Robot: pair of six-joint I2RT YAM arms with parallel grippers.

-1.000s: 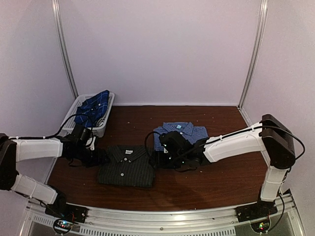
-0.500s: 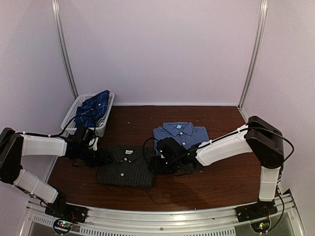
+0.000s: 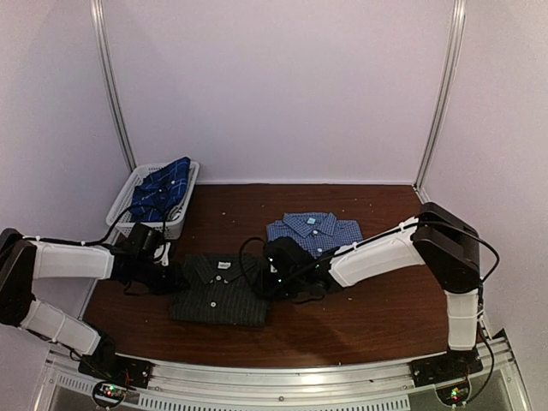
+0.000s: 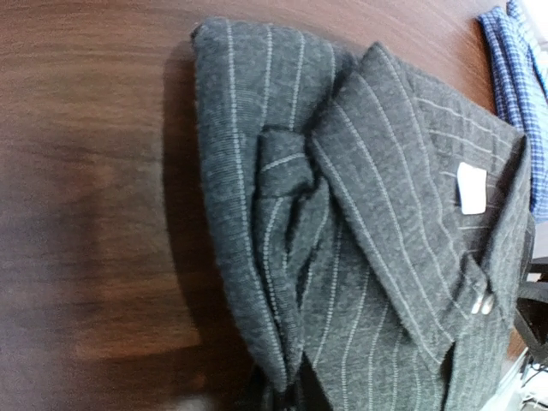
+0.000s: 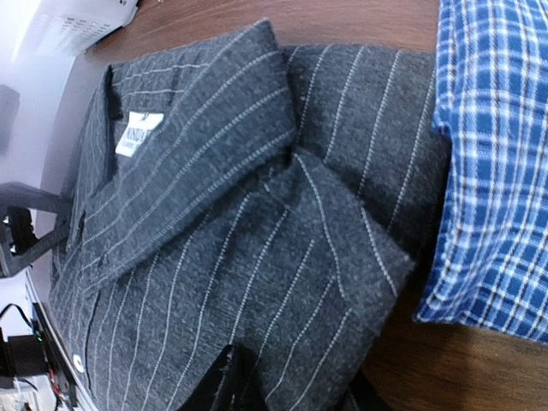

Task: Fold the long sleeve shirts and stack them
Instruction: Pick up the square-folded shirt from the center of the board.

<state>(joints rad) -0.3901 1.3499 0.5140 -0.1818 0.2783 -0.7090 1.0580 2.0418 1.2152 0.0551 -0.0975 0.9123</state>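
The left pincer (image 3: 175,276) looks nipped onto one side edge of the black shirt (image 3: 221,291), which lies folded between it and the right pincer (image 3: 267,278). The right pincer straddles the opposite edge; I cannot tell if it has closed. This is probably a paired grip to lift the shirt flat. The check shirt (image 3: 312,231) lies just beyond the right pincer, with open bench (image 3: 368,317) past it.

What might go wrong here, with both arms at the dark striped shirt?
Two risks, I'd guess. The left tool and right tool sit at opposite sides of the folded pinstripe shirt; pinching only the top layers might let the fold fall open when lifted. The blue check shirt lies close beside the right edge, so it could get snagged or dragged.
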